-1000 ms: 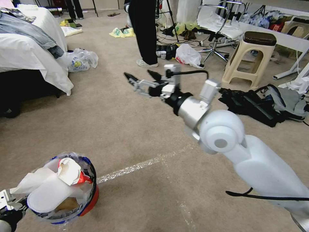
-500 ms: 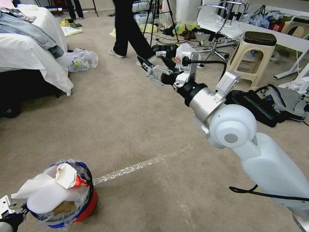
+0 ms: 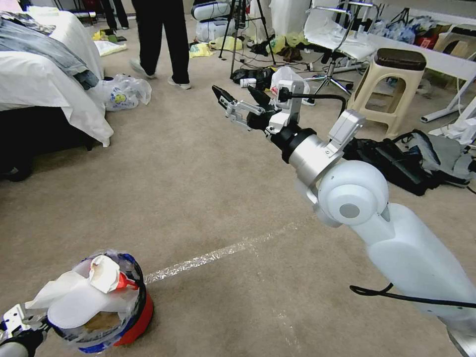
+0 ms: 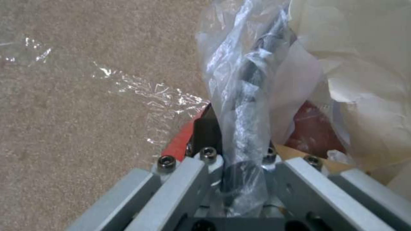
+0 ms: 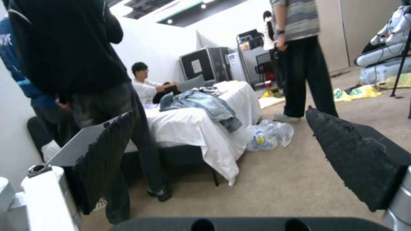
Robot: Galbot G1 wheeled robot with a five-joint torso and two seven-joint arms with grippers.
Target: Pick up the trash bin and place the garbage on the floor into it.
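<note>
The trash bin (image 3: 138, 317), red with a crinkled clear liner, hangs tilted low at the lower left over the floor (image 3: 198, 198). Garbage fills it: a white slipper (image 3: 74, 307), a crumpled paper wrapper (image 3: 105, 272) and a brown paper bag (image 3: 99, 322). My left gripper (image 3: 22, 322) is shut on the bin's rim. In the left wrist view the left gripper (image 4: 235, 141) pinches the liner (image 4: 240, 96) against the dark rim (image 4: 179, 144). My right gripper (image 3: 238, 99) is held out in mid-air above the carpet, open, with nothing between its fingers. The right gripper (image 5: 220, 114) shows both pads apart.
A white-sheeted bed (image 3: 44, 94) stands at the left with a knotted plastic bag (image 3: 121, 91) beside it. A beige stool (image 3: 391, 89) and a heap of black clothes (image 3: 391, 158) lie to the right. A tape line (image 3: 218, 255) crosses the carpet. A person (image 3: 158, 39) stands at the back.
My right arm has swung up and to the right, its gripper still open. The bin has dipped a little in the left gripper's hold. The person behind has walked to the left.
</note>
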